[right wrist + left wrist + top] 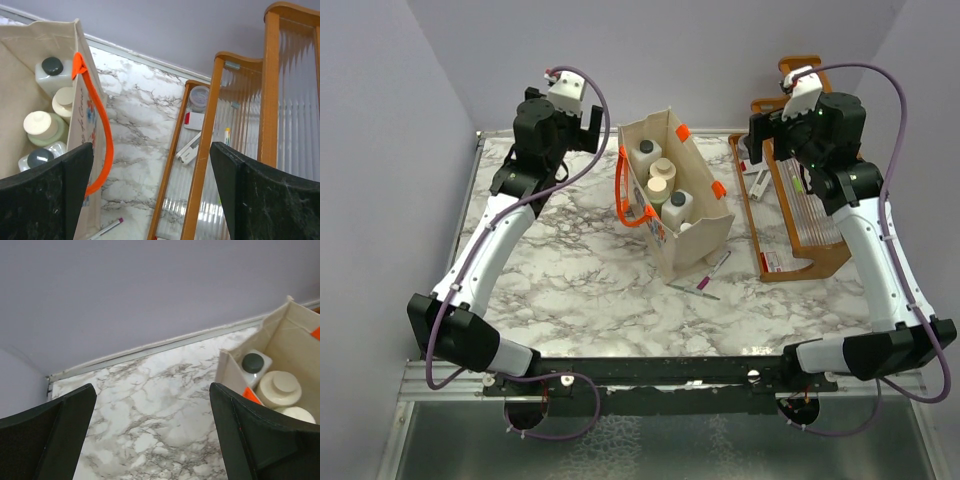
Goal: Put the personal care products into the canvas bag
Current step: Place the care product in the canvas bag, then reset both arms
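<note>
The beige canvas bag [692,215] with orange handles stands upright at mid-table. Inside it stand a white bottle with a dark cap [645,152], a beige bottle with a cream cap [663,169], an olive-green bottle with a cream cap [657,189] and a second white bottle with a grey cap [677,204]. The bottles also show in the right wrist view [44,125]. The short clear bottle is hidden. My left gripper [588,127] is open and empty, raised left of the bag. My right gripper [762,140] is open and empty, raised above the rack.
An orange wooden slatted rack [798,215] stands right of the bag with small items in its tray [192,150]. Two pens [705,280] lie on the marble table in front of the bag. Walls close in at the back and sides.
</note>
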### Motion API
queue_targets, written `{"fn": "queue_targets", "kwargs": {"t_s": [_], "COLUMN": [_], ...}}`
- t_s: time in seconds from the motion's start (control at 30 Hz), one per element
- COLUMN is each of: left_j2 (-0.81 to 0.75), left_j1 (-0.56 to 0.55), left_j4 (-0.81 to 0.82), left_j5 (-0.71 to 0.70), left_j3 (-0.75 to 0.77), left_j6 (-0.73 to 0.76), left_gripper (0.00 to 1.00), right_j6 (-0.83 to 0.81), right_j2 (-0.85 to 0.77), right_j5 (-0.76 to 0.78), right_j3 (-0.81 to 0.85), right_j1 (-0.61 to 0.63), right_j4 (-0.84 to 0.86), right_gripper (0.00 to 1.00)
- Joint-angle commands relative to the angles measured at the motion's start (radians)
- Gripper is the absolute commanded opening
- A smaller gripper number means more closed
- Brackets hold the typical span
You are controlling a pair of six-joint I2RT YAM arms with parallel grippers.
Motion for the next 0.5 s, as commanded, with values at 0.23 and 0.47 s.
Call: {"fn": "queue_targets", "kwargs": {"t_s": [0.23,0.47], "left_j2": [-0.030,-0.029], "left_j1": [0.150,0.204], "left_j4": [0.121,0.050], "left_j5": [-0.061,0.086], "left_j3": [0.021,0.094], "left_j6": [0.017,-0.007], "left_gripper": [0.99,0.99], "right_j6": [0.026,-0.002], "right_j2": [-0.078,-0.135], "right_j5": [0.214,0.174], "right_j3": [-0.095,-0.058], "right_j1": [-0.003,-0.005], "right_j4": [0.264,0.173], "right_gripper": [1.00,1.00]}}
